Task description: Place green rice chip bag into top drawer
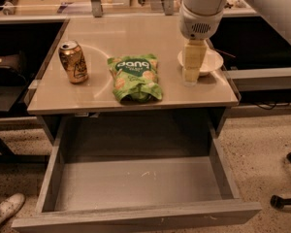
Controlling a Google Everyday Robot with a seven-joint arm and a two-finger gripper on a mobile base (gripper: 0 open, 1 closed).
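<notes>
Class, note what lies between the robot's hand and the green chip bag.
In the camera view, only bare glossy beige tabletop separates the hand, beside the white dish, from the crinkly green rice chip bag.

A bright green rice chip bag [134,77], white "dang" lettering on a dark green patch above pictured pale round chips, lies on a glossy beige tabletop [136,33] near a gold soda can [73,61] with darker markings. The pale cream gripper [191,76], below a white arm [203,4] with a dark slotted grille, hangs over the table's right side, by a white dish [212,60]. The top drawer [136,220] shows grey wood grain inside and across its plain front panel. The floor [262,149] is speckled tan; a white shoe [7,208] shows at lower left.
</notes>
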